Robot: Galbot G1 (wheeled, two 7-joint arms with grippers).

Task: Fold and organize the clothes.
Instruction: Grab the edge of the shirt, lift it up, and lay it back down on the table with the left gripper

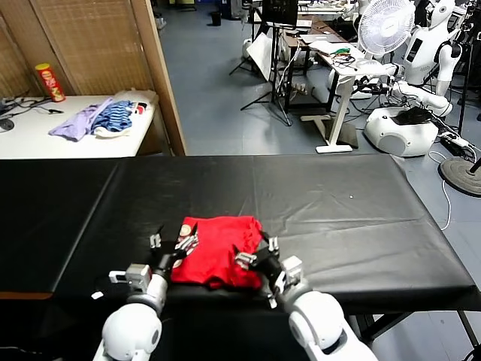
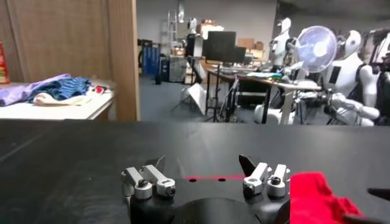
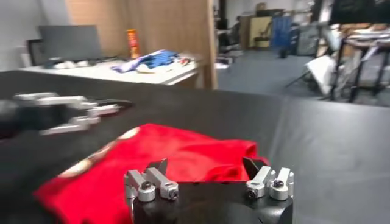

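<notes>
Wide black table running almost across the whole head view, with bare cloth far to the left, right and rear of the shirt. Near edge just below the shirt, close under both pincers. Beyond the far edge, open grey floor, a wooden partition and a white side table carrying lilac and blue-striped garments plus a red and yellow can; lettering on the can too small to read. No readable writing on the shirt.

Shirt bright red, folded into a rumpled, roughly square bundle, lying near the front edge at the middle of the table. Left pincer spread wide at its left side, holding nothing. Right pincer spread likewise over its right front corner, also holding nothing.
</notes>
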